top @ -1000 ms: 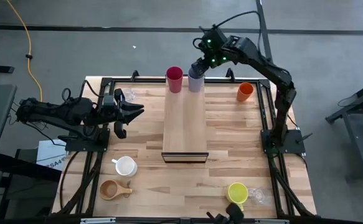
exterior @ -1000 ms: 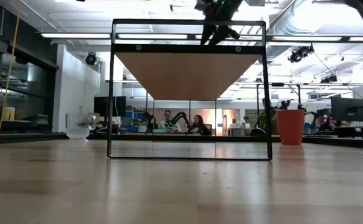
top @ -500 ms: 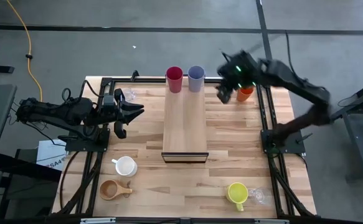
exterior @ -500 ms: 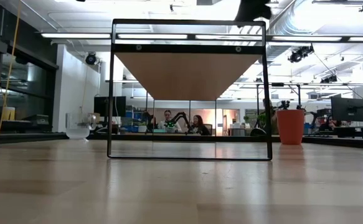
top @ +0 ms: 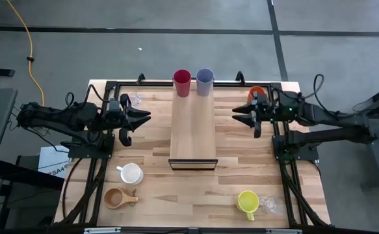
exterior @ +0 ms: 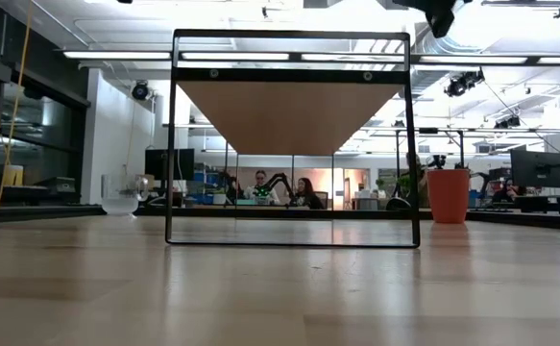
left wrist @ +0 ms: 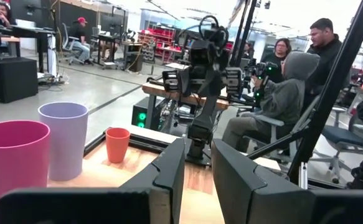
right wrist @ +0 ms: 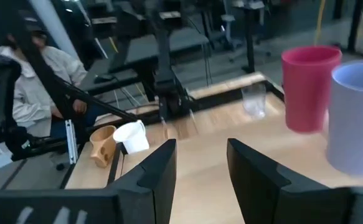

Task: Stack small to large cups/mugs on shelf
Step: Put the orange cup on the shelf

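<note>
Shelf [top: 192, 127] with red cup [top: 182, 82] and lavender cup [top: 205, 82] at far end. Right gripper [top: 242, 115] open, empty, beside orange cup [top: 257, 92]; left gripper [top: 140, 117] open, idle. Risk: knocking orange cup over on approach.

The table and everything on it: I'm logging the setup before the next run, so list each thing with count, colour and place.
shelf: one, light wood, table middle.
tumblers: red and lavender, side by side at the shelf's far end; orange, on the table behind the right claw.
mugs: white, near left; yellow, near right.
wooden cup: one, brown, near-left corner.
glasses: two, clear, far left and beside the yellow mug.
left claw: dark, left of shelf, fingers apart.
right claw: dark, right of shelf, open, empty.
</note>
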Available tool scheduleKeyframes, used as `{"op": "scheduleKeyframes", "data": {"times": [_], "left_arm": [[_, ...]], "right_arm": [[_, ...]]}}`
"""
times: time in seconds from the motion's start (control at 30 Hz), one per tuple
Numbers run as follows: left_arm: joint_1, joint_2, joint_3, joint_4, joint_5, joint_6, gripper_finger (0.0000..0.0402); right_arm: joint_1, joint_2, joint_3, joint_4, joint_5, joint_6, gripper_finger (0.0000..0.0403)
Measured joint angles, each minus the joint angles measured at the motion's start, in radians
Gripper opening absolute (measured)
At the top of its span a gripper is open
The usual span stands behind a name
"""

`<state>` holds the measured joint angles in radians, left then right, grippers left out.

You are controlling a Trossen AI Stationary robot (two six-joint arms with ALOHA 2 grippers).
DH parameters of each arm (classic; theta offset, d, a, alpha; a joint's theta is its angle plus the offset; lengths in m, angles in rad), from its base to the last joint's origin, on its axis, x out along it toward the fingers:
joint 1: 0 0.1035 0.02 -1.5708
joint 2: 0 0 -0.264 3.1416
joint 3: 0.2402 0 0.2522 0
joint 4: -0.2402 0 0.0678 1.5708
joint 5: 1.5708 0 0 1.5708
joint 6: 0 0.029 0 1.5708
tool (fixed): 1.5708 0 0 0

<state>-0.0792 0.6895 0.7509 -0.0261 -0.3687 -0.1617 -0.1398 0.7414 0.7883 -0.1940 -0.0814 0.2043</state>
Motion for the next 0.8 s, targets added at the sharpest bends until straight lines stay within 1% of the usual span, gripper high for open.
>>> {"op": "scheduleKeyframes", "data": {"times": [0.1,0.17,0.5,0.8], "left_arm": [[0.000,0.000,0.000,0.000,0.000,0.000,0.0069],[0.000,0.000,0.000,-0.001,0.002,0.000,0.0069],[0.000,0.000,0.000,-0.010,0.002,0.000,0.0069],[0.000,0.000,0.000,-0.033,0.002,0.000,0.0069]], "right_arm": [[0.017,-0.030,-0.053,0.074,0.000,-0.022,0.0134],[0.026,-0.039,-0.065,0.088,0.000,-0.027,0.0134],[0.032,-0.039,-0.066,0.124,0.002,-0.098,0.0133],[0.032,-0.038,-0.066,0.145,0.002,-0.100,0.0133]]}}
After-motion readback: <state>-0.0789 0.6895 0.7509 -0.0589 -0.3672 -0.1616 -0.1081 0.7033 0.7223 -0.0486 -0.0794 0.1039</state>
